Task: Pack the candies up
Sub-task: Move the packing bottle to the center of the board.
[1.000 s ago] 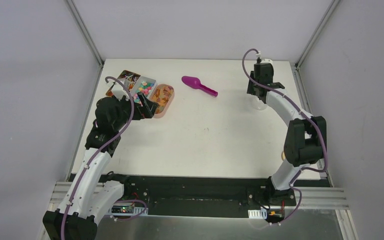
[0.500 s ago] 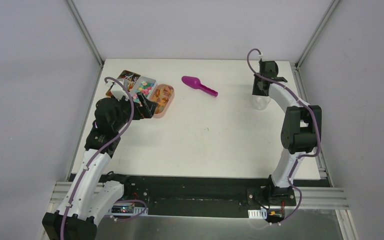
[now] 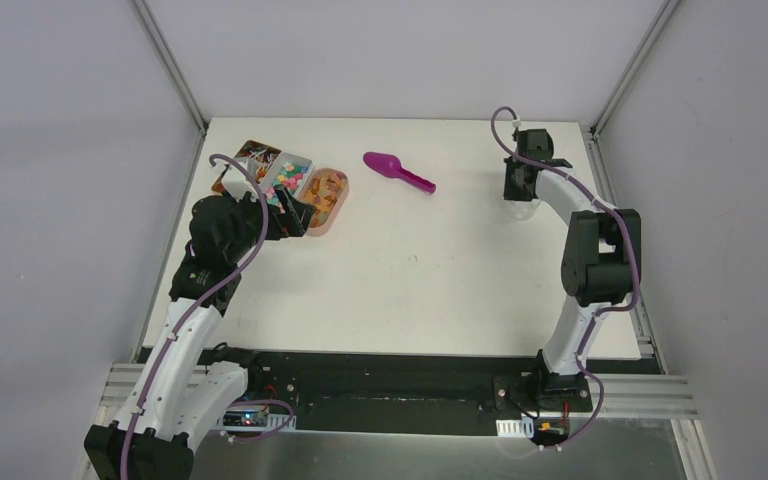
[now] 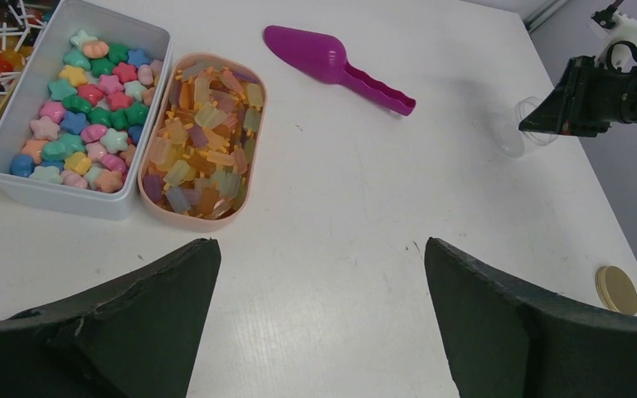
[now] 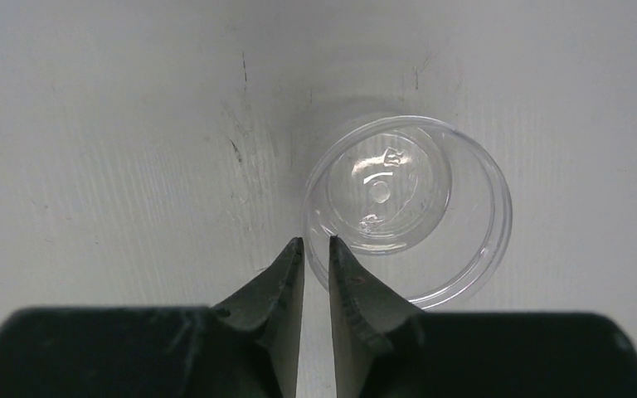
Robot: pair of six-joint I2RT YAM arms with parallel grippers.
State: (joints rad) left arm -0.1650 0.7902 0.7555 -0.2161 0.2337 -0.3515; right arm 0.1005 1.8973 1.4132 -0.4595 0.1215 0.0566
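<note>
Orange-amber candies (image 4: 203,137) fill a pink oval tray (image 3: 327,190). Pink, green, blue and yellow candies (image 4: 83,108) fill a white box (image 3: 288,175) beside it. My left gripper (image 4: 319,249) is open and empty, high over the table just in front of these trays (image 3: 295,215). A small clear jar (image 5: 406,207) stands open and empty at the far right (image 3: 522,210). My right gripper (image 5: 316,242) points down at it, with its jaws closed on the jar's left wall, one finger outside and one inside. A magenta scoop (image 4: 332,62) lies at mid-back (image 3: 397,171).
A tray of lollipops (image 3: 250,155) sits at the far left corner, behind the white box. The gold lid (image 4: 615,288) lies flat near the table's right edge. The frame posts and grey walls close in the table at the back and sides.
My right arm has lowered its gripper onto the jar's rim. The left arm, the trays and the scoop have not moved.
</note>
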